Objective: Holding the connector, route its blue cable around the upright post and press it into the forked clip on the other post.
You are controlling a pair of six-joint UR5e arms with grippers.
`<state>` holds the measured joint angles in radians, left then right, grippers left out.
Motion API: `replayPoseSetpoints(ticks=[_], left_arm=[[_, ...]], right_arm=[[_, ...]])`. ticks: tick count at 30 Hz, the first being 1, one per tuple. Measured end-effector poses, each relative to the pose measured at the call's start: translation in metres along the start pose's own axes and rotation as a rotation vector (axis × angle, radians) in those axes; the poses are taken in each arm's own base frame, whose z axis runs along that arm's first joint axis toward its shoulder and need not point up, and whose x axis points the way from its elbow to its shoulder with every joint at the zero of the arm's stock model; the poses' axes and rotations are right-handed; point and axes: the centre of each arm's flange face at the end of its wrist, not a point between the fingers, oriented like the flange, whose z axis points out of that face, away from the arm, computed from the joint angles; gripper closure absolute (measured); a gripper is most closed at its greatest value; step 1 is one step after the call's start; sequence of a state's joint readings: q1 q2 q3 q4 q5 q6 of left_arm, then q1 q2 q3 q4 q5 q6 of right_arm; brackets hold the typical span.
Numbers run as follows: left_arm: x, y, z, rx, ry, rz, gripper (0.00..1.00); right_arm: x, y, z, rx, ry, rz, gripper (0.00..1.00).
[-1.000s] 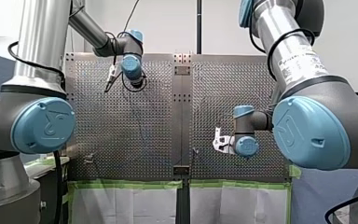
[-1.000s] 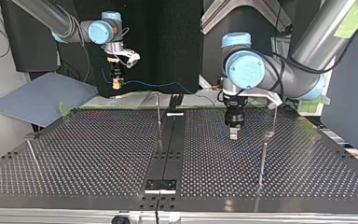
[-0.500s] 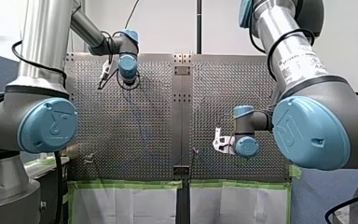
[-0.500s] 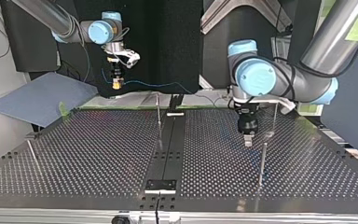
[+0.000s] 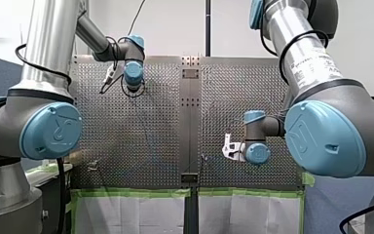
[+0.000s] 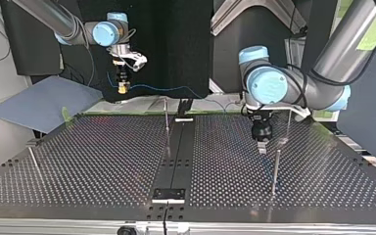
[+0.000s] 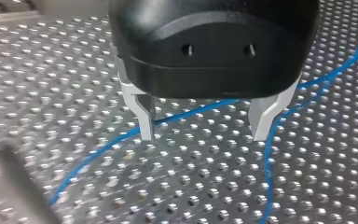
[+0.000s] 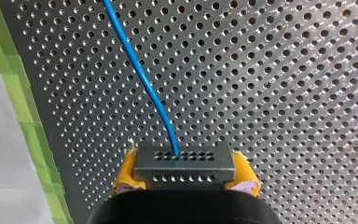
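Two arms [image 5: 48,48] [image 5: 307,53], two grippers [image 7: 203,137] [image 8: 185,176], one connector [image 8: 185,162], one blue cable [image 8: 138,70].

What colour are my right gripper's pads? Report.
Yellow pads clamping the connector; clearest in the right wrist view.

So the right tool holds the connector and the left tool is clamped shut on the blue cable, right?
Not quite: the left tool is open, not gripping the blue cable that lies ahead of it, as the left wrist view shows. The right tool does hold the connector.
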<state>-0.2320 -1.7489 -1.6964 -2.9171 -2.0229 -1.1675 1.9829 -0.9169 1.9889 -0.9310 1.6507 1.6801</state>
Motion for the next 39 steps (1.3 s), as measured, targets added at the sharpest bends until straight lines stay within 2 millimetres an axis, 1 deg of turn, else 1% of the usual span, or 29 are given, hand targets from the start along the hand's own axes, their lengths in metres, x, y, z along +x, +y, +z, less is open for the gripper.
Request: replayPoseSetpoints(ticks=[3, 10, 29, 39], left_arm=[[0.004, -0.002, 0.002, 0.0, 0.007, 0.024, 0.0], [0.004, -0.003, 0.004, -0.003, 0.002, 0.057, 0.0], [-0.005, -0.011, -0.005, 0.032, -0.03, 0.126, 0.0], [-0.004, -0.003, 0.004, 0.0, -0.043, 0.143, 0.0]], right_arm=[[0.0, 0.0, 0.0, 0.0, 0.0, 0.0, 0.84], [-0.001, 0.0, 0.0, 0.0, 0.0, 0.0, 0.84], [-0.003, 0.0, 0.0, 0.0, -0.004, 0.0, 0.84], [-0.003, 0.0, 0.0, 0.002, 0.004, 0.003, 0.84]])
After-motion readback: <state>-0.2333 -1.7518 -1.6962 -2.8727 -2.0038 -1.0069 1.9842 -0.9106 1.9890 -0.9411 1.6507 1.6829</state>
